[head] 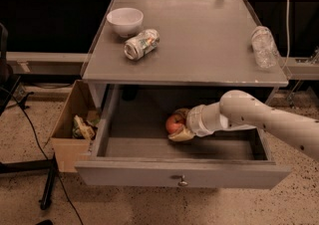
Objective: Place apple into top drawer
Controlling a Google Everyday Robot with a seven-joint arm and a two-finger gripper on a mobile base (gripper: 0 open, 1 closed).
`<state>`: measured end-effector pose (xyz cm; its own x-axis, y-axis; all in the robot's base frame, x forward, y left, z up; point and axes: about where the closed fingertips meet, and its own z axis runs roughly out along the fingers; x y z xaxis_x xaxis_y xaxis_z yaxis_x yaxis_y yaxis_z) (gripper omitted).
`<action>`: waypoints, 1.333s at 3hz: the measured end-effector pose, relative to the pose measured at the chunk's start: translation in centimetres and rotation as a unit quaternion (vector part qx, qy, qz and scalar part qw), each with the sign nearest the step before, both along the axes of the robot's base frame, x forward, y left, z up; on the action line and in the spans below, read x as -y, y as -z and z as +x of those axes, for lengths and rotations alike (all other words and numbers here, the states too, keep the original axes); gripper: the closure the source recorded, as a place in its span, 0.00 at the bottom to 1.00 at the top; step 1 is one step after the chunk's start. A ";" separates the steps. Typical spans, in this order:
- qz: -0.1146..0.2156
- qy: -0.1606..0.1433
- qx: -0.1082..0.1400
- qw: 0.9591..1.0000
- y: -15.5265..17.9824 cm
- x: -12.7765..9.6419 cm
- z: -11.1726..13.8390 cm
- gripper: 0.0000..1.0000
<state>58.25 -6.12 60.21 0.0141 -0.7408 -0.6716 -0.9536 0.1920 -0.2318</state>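
Nearest to me is the wide shallow grey top drawer (149,174), standing open, with a small round metal knob (182,181) at the centre of its front. Inside it, my two-finger gripper (176,126) reaches in from the right. Its jaws are opening around the round red-orange apple (173,123), low near the drawer's middle. I cannot tell whether the apple touches the floor. A brown cardboard box (70,119) stands just left of the drawer. On the grey tabletop (199,45) above lie a crushed silver can (141,44), a white bowl (125,21) behind it, and a clear plastic bottle (263,46) at the right edge.

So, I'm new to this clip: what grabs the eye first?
The white arm reaches from the right into the open drawer, its gripper opening around the apple. On the tabletop sit a bowl and crushed can at back left, a bottle at the right edge.
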 end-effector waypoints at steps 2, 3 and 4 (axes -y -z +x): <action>0.000 0.000 0.000 1.000 0.0 0.0 0.0 0.28; 0.000 0.000 0.000 1.000 0.0 0.0 0.0 0.03; 0.000 0.000 0.000 1.000 0.0 0.0 0.0 0.00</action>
